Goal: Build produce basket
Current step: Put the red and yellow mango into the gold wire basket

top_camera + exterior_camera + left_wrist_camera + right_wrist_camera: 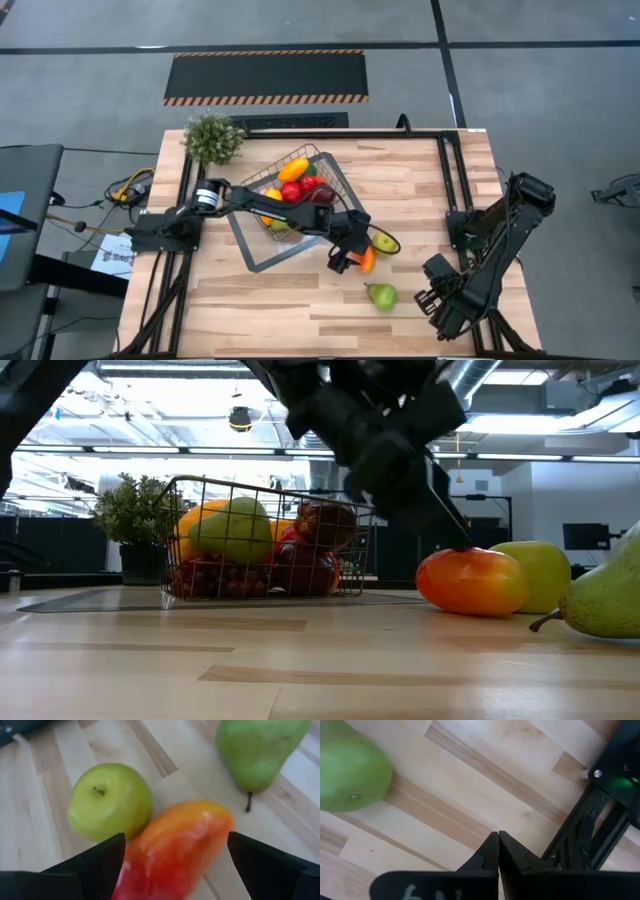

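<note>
The wire basket point(335, 185) stands on its grey tray point(262, 256) at the table's middle and holds several pieces of produce, orange, yellow, red and green point(235, 530). An orange-red fruit point(175, 850) lies on the table against a green apple point(109, 800), right of the basket. A green pear point(381, 295) lies nearer the front edge. My left gripper point(175, 865) is open just above the orange-red fruit, one finger on each side of it. My right gripper point(498, 845) is shut and empty, low over the table's near right, right of the pear point(350, 775). My left gripper comes at the orange-red fruit from above, slanting down from the basket side. In the low view one fingertip point(455, 530) reaches the fruit's top point(468, 552). I cannot tell whether it touches. The fruit lies on the table.
A bushy potted plant point(212, 138) stands at the far left corner. Black frame rails point(450, 170) run along the table's right side and far edge. Bare wood lies along the near edge, left of the pear.
</note>
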{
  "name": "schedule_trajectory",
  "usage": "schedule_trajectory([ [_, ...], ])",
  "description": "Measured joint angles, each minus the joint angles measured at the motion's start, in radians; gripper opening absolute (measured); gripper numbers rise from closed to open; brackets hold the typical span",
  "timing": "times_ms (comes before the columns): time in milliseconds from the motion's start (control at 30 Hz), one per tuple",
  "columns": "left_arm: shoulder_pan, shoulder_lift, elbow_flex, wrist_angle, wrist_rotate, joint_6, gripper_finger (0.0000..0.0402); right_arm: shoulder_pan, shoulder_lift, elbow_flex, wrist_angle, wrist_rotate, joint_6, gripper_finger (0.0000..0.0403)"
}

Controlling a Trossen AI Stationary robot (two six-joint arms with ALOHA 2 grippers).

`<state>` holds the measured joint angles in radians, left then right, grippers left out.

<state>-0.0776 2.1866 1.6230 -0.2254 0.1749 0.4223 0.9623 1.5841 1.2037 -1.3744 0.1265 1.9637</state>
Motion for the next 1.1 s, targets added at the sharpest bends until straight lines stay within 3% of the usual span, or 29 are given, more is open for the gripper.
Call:
schedule_trajectory([
  [400,-0.004,0.059,0.022,-0.048,-0.099,0.029,0.0335,0.0,0.0,0.0,0.0,0.002,0.011,0.0017],
  [733,-0.034,0.058,0.021,-0.114,-0.144,-0.043,0.0262,0.0,0.0,0.0,-0.001,0.006,0.019,0.0023],
  [867,-0.041,0.055,0.022,-0.121,-0.161,-0.121,0.0245,0.0,0.0,0.0,-0.001,0.006,0.019,0.002],
  [1100,-0.04,0.048,0.123,-0.259,-0.162,-0.297,0.0249,0.0,0.0,0.0,0.001,0.01,0.019,0.0019],
])
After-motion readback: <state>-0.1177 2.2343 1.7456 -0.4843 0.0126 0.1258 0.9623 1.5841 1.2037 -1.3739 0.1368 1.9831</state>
